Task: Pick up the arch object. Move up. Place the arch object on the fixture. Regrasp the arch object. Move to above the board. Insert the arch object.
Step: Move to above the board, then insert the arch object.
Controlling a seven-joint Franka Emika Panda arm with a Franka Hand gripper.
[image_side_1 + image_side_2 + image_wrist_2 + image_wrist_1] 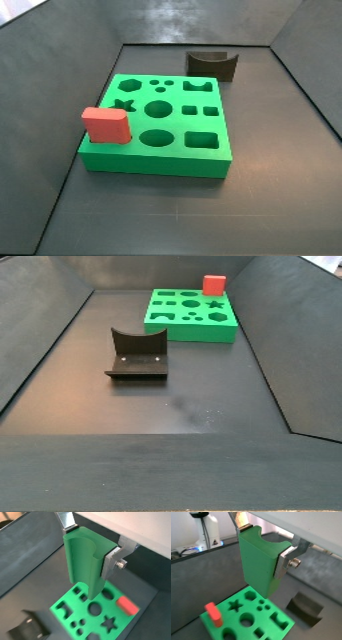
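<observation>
In both wrist views my gripper (pixel 263 543) (pixel 91 544) is shut on the arch object (pixel 259 562) (pixel 85 562), a green block with a curved notch. It hangs high above the board (pixel 248 619) (pixel 93 614), a bright green slab with shaped holes, over its middle. The silver fingers (pixel 284 562) (pixel 111 562) clamp the block's two prongs. The fixture (pixel 306 608) (pixel 27 629) (pixel 211 63) (pixel 138 354), a dark block with a curved recess, stands beside the board and is empty. In both side views the board (pixel 167 125) (pixel 191 313) shows, but the gripper and arch object are out of view.
A red block (pixel 213 613) (pixel 127 604) (pixel 106 126) (pixel 214 284) stands upright on a corner of the board. Dark sloping walls (pixel 54 80) (pixel 47 346) surround the grey floor. Cables and a white device (pixel 204 534) lie beyond the wall.
</observation>
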